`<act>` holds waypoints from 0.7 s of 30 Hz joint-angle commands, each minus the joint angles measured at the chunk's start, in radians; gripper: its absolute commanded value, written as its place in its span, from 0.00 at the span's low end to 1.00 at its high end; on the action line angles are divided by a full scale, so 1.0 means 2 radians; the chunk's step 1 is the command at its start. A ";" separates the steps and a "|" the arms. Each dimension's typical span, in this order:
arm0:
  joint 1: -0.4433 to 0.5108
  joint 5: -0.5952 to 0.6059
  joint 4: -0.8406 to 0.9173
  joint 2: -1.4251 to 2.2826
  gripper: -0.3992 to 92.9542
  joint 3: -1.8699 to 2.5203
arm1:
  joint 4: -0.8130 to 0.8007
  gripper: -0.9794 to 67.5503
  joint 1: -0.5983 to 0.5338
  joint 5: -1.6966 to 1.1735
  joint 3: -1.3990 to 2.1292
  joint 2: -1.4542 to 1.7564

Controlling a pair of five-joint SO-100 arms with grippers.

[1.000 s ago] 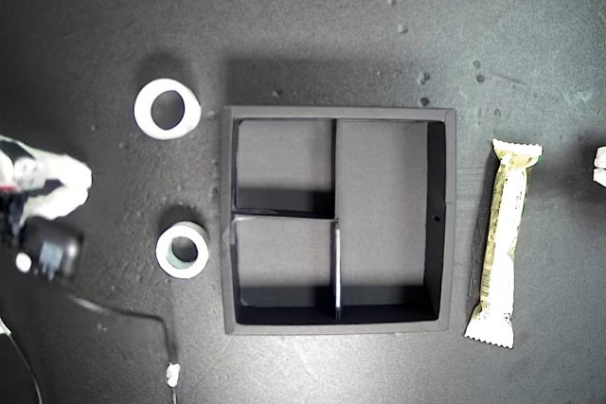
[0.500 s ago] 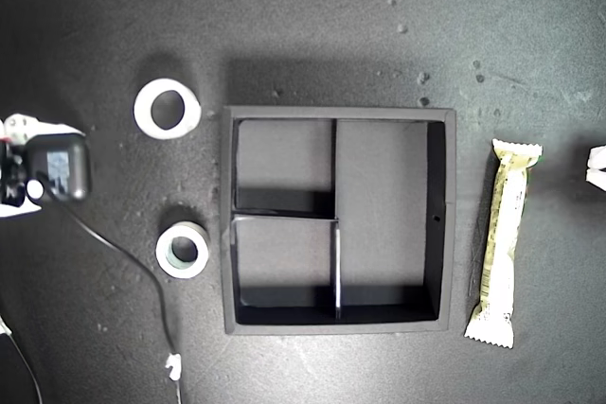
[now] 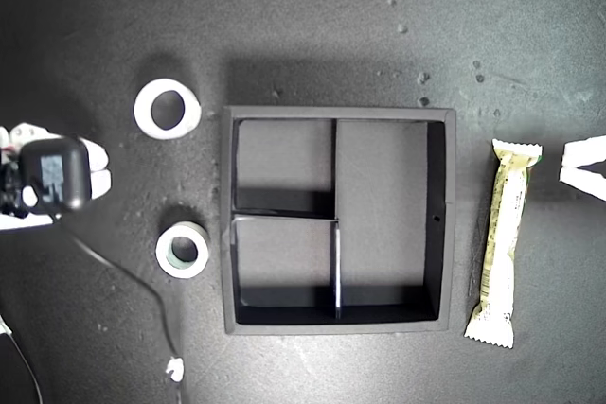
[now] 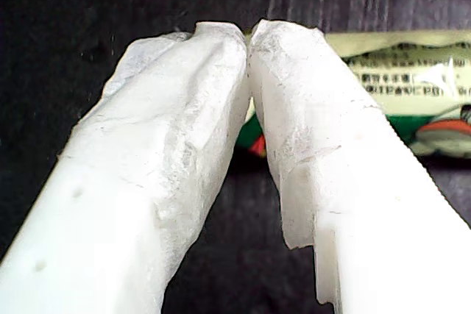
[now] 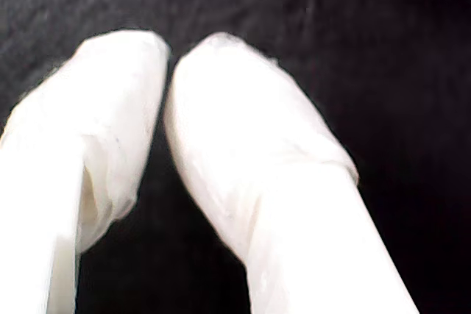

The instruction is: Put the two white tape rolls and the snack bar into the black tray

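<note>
Take the tray as your landmark: both rolls lie beside its wall on the exterior view's left, the bar lies along the opposite wall. My first gripper is clenched near the bar; my second gripper is clenched too, holding nothing, beyond the rolls.

Fine dark print on the snack bar wrapper, right of centre in the first wrist view, too small and blurred to read; same wrapper in the exterior view, only faint specks, nothing legible; no other text, label or number readable.
</note>
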 commanded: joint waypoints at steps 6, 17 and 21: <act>-0.021 0.133 -0.140 0.027 0.05 0.015 | 0.024 0.01 0.032 0.059 0.006 0.004; -0.036 0.256 -0.182 0.027 0.14 -0.015 | -0.033 0.01 -0.013 -0.380 -0.108 -0.003; -0.048 0.272 -0.183 -0.010 0.17 -0.038 | 0.049 0.01 -0.050 -0.446 -0.191 -0.005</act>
